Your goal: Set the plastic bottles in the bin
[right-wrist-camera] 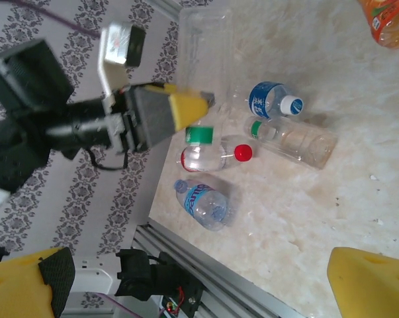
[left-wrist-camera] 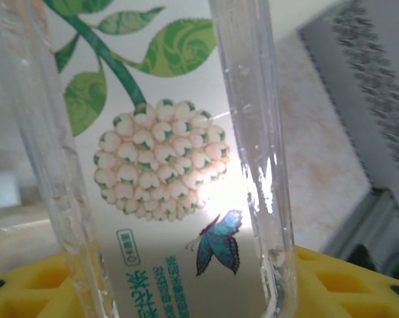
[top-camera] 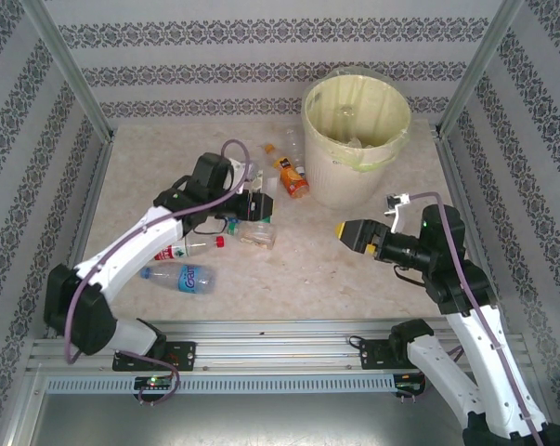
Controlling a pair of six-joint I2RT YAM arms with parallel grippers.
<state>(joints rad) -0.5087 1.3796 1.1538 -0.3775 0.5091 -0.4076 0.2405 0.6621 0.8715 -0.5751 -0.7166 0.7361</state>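
My left pincer (top-camera: 259, 206) was clamped shut on one of the plastic bottles (left-wrist-camera: 166, 165), a clear one with a leaf-and-flower label. Its yellow pads (left-wrist-camera: 34, 285) pressed the thin walls, left of the bin (top-camera: 346, 184) and well short of it. My right pincer (top-camera: 354, 234) hung with jaws wide apart and nothing in them, near the bin's front right. I judged the slick, soft plastic the first risk: it could buckle or slide through the pads during the carry and drop among the loose ones. Those were a clear bottle (top-camera: 257, 235), a red-capped bottle (top-camera: 194, 247) and a blue-labelled bottle (top-camera: 182, 276), all lying farther from the bin than my left pincer. Closer in, an orange bottle (top-camera: 294, 179) lay just beside the bin's left foot, and a low swing could knock it away. Last was the bin's tall rim with the bag folded over it. If carried too low the held bottle would strike the wall, and if let go too soon it would fall outside.
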